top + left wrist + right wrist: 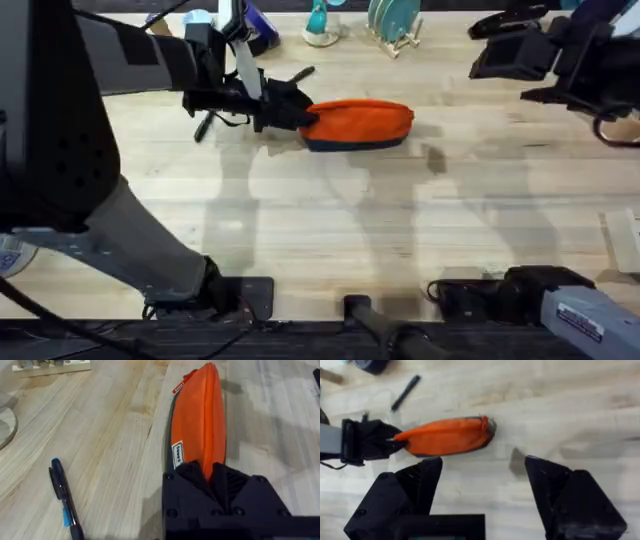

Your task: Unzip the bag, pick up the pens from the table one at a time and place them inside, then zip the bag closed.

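Bag (362, 124) looks soft and floppy; left gripper (300, 112) pinches its end, right gripper (482, 485) hangs wide open.

My overhead camera looks down and forward over the table (330, 240); my left wrist camera sits close behind the pouch (197, 420), my right wrist camera farther back; all three share it.

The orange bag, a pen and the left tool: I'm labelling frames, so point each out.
orange bag (365, 122), overhead view, middle of its side.
pen (62, 495), left wrist view, mid-barrel.
left tool (300, 112), overhead view, fingertips at the bag's end.
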Available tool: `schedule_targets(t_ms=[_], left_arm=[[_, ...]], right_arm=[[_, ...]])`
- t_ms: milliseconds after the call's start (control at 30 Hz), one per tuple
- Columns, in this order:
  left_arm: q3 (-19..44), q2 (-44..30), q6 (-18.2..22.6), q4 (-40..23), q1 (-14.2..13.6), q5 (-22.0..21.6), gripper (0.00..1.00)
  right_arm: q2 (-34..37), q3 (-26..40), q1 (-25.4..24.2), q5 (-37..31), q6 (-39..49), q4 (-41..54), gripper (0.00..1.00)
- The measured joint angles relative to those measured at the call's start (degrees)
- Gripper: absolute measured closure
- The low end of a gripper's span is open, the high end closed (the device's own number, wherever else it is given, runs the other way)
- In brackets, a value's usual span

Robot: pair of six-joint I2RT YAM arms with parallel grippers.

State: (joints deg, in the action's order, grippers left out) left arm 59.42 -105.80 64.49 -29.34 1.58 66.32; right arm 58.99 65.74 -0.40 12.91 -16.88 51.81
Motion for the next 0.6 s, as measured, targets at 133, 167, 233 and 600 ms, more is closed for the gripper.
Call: schedule_targets(t_ms=[133,167,233,600], left_arm=[[0.0,0.0,0.0,0.0,0.0,0.0,0.956],[0.0,0.0,0.0,0.0,0.0,0.0,0.956],[0.0,0.0,0.0,0.0,0.0,0.0,0.956],[0.0,0.0,0.0,0.0,0.0,0.0,0.956]], right_arm=[[6.5,6.8,0.0,-1.1,-1.2,9.8,0.006],[7.8,8.0,0.0,-1.2,-1.3,11.0,0.006],[10.0,10.0,0.0,-1.5,-1.4,12.3,0.006],[17.9,13.8,0.0,-1.6,-1.4,13.0,0.006]])
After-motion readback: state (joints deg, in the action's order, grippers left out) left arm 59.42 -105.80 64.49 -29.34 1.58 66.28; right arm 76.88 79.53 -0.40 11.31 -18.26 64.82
